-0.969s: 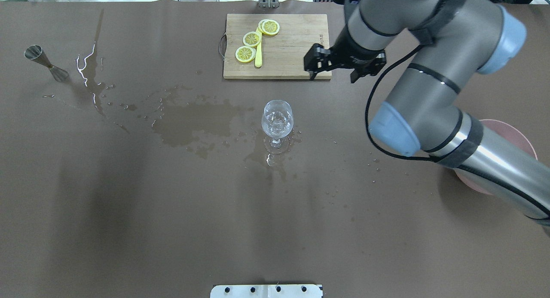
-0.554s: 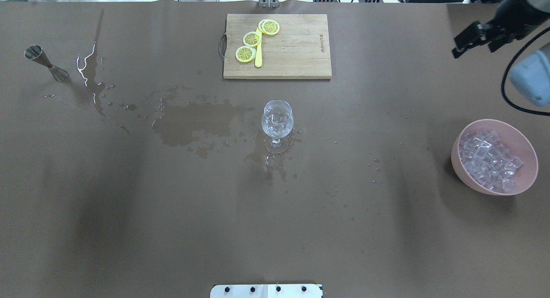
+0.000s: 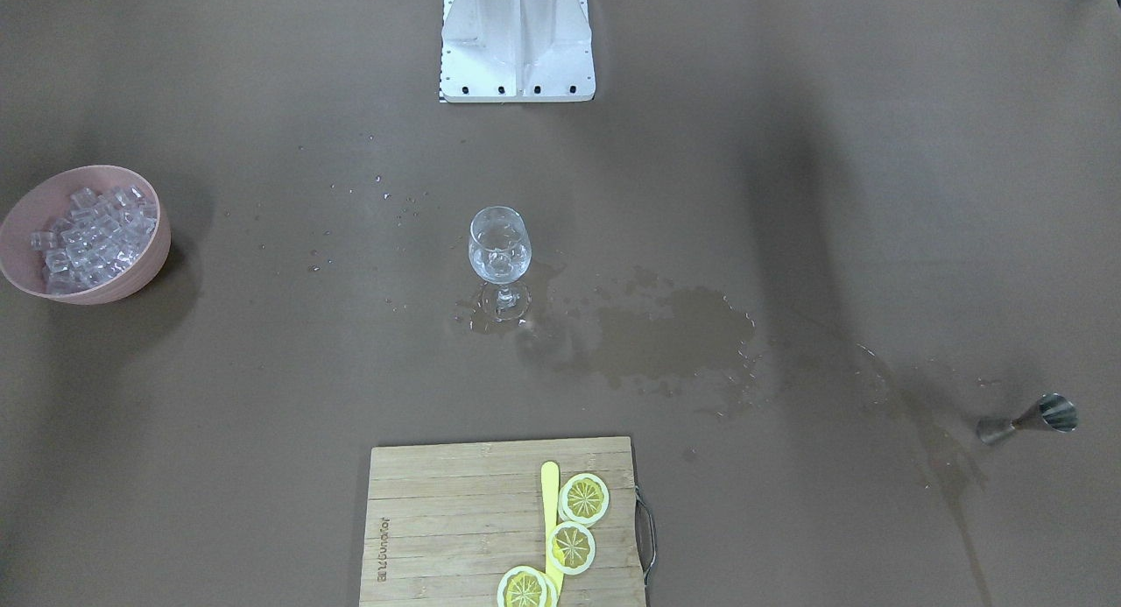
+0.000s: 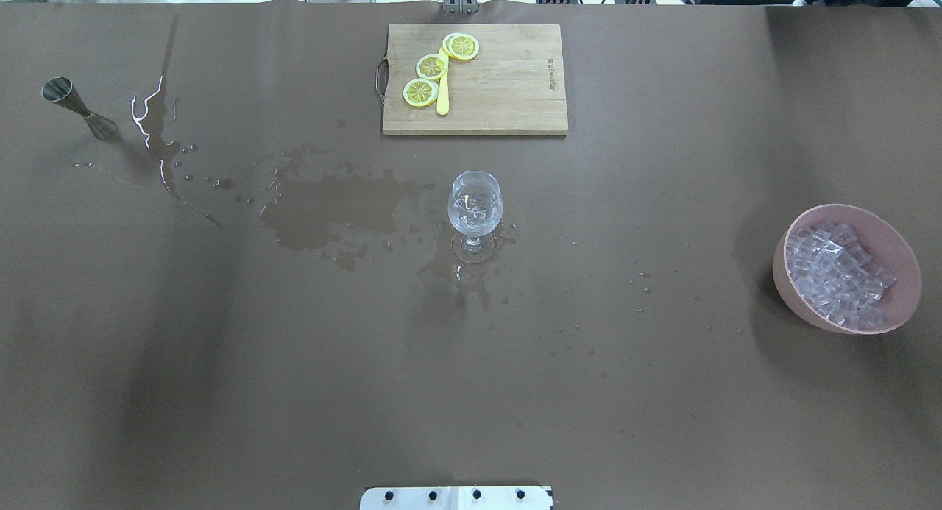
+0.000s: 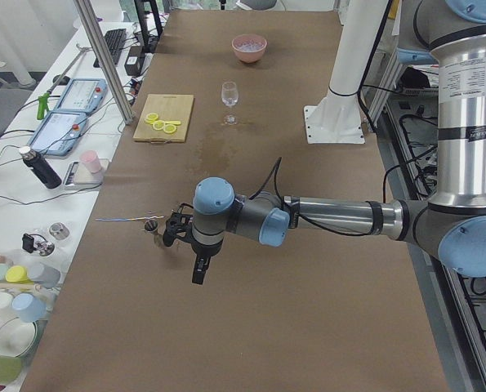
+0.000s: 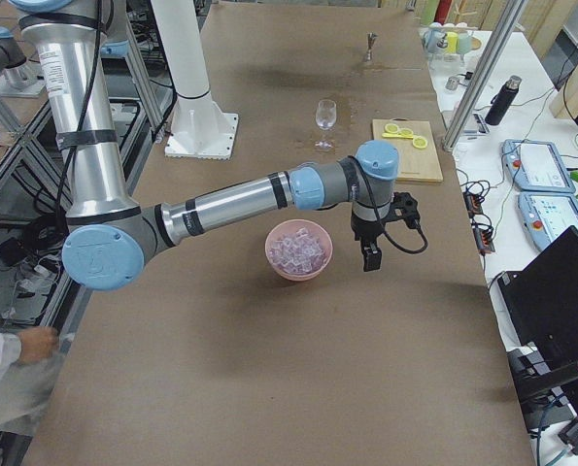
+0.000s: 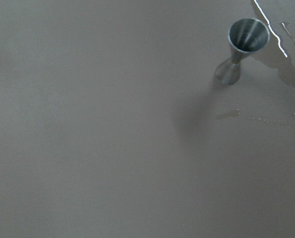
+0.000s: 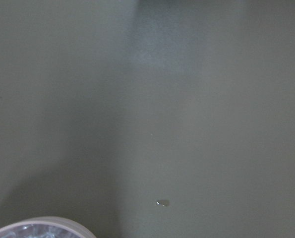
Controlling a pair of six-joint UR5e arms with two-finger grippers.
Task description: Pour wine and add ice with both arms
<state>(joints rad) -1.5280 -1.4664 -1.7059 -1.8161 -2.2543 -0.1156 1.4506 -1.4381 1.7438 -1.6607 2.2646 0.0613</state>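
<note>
A wine glass (image 4: pixel 475 208) stands upright at the table's middle with clear contents; I cannot tell liquid from ice in it. It also shows in the front view (image 3: pixel 499 248). The ice (image 4: pixel 839 274) fills a pink bowl (image 4: pixel 909 289) at the right. My right gripper (image 6: pixel 371 257) shows only in the exterior right view, hanging just beyond the bowl (image 6: pixel 274 260); it is open. My left gripper (image 5: pixel 200 269) shows only in the exterior left view, beside a steel jigger (image 5: pixel 151 224); it is open.
A spilled wet patch (image 4: pixel 331 208) spreads left of the glass toward the jigger (image 4: pixel 77 109). A wooden cutting board (image 4: pixel 508 90) with lemon slices (image 4: pixel 430 67) lies at the far middle. The white stand base (image 3: pixel 517 42) is at the robot's side.
My right arm has swung from over the cutting board to the right and out of the overhead view, uncovering the pink bowl of ice. The glass has not moved.
</note>
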